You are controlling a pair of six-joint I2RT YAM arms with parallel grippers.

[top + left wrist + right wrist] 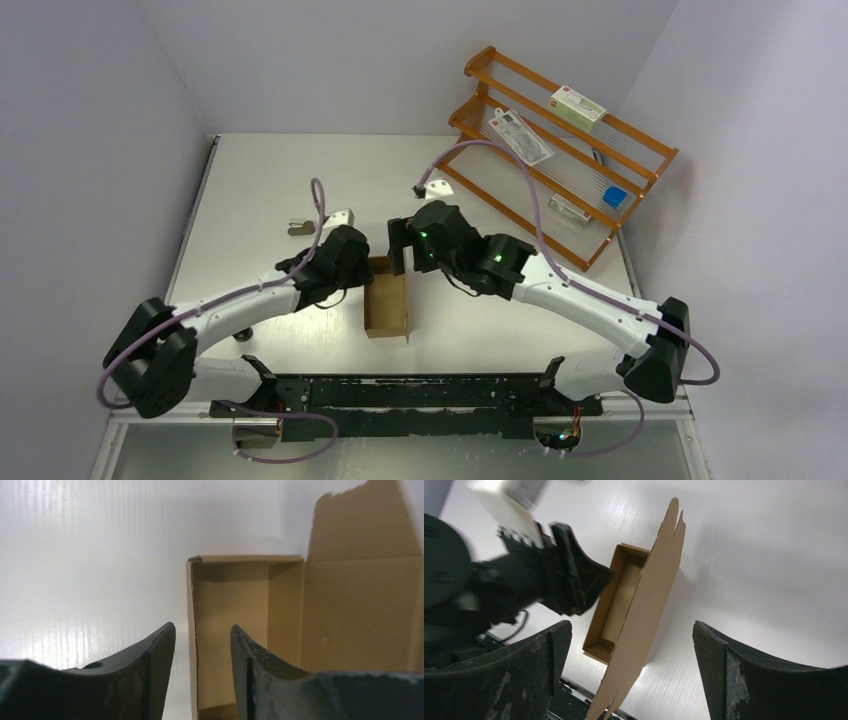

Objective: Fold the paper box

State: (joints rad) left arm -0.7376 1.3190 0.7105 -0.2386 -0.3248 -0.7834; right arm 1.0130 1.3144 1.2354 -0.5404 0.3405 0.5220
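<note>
paper box [386,305] on table [260,180] | left pincer [202,629] at its left wall | rack [640,133] behind right

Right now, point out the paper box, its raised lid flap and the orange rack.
paper box [386,305]: top view, inside floor of the tray.
lid flap [649,605]: right wrist view, middle of the upright panel.
orange rack [578,165]: top view, bare middle shelf.

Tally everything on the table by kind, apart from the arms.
Paper box: 1
Orange rack: 1
White packages on the rack: 3
Blue item on the rack: 1
Small white blocks on the table: 2
Total: 8
</note>
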